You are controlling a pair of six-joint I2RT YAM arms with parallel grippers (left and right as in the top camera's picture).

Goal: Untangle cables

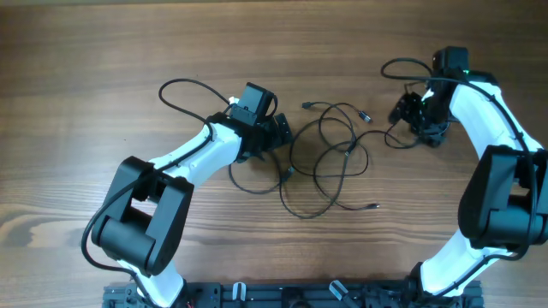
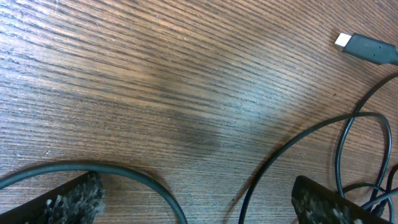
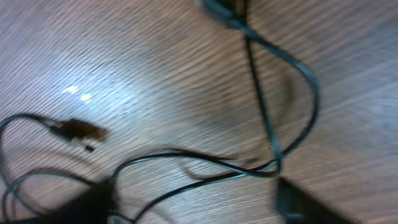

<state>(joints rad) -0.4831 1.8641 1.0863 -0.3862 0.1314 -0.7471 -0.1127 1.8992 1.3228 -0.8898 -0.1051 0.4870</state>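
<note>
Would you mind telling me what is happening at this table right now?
Two robot arms are untangling thin black cables lying in loose loops on the wooden table. The left claw hovers open at the tangle's left edge; the right claw, also open, sits at its right side. Neither holds a cable.

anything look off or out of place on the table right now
Only the cables: thin black cords lying in overlapping loops, crossing one another between the left claw and the right claw. Nothing looks damaged or spilled. The right wrist view is blurred.
</note>
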